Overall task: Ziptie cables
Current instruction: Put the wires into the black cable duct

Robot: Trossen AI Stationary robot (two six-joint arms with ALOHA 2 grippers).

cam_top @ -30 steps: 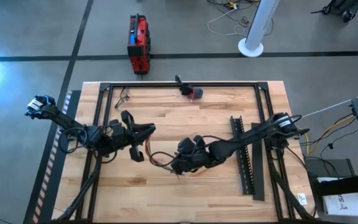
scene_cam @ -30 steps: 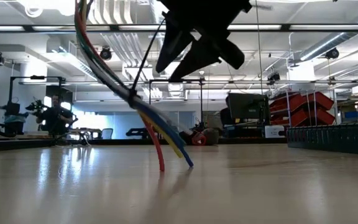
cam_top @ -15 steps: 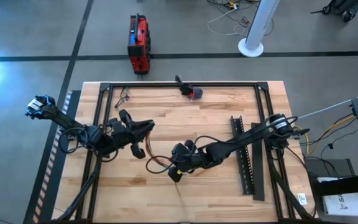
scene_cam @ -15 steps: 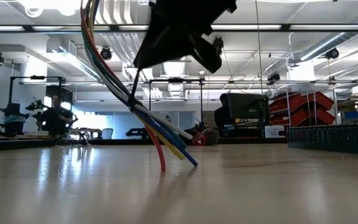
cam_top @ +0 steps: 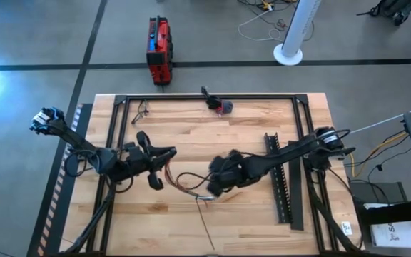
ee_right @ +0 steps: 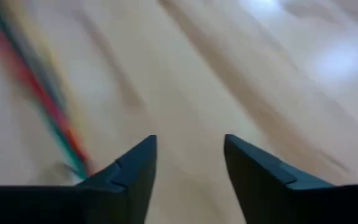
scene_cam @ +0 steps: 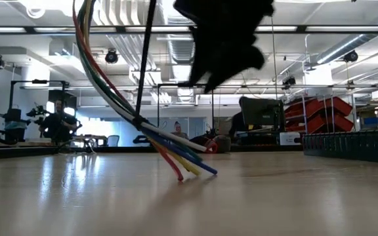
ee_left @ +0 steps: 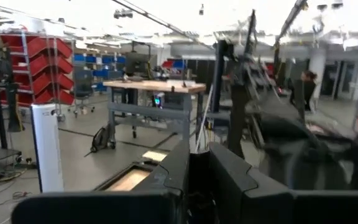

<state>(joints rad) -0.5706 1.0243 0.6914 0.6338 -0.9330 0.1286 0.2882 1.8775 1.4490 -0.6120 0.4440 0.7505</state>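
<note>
The cables (cam_top: 184,187) are a bundle of orange, blue, green and red wires. In the low view the cables (scene_cam: 110,92) slope down from the upper left, and their splayed ends (scene_cam: 195,169) rest on the table. A thin black ziptie (scene_cam: 146,59) rises steeply from the bundle; from above, the ziptie (cam_top: 205,221) shows as a fine line. My left gripper (cam_top: 161,163) is left of centre, shut on the upper end of the bundle. My right gripper (cam_top: 214,187) hangs open just above the table beside the wire ends, which blur past it in its wrist view (ee_right: 188,162). My left gripper holds the cables near their raised end (cam_top: 165,173). Its own body hides the place of contact, and its wrist view shows no wires. The bundle hangs down from it in a slack curve, with the far ends lying on the table.
A long black toothed rail (cam_top: 277,178) lies right of centre. A black and red tool (cam_top: 218,106) and a few loose wires (cam_top: 143,109) sit by the far edge. A black frame (cam_top: 191,96) runs around the table. Bare wood lies toward the near edge.
My right gripper swung toward the table's near left, then came back to the right and dipped slightly. The ziptie's tail, which had leaned toward that gripper, now stands nearly upright. The cable ends slid a little to the right and lie flatter on the table.
</note>
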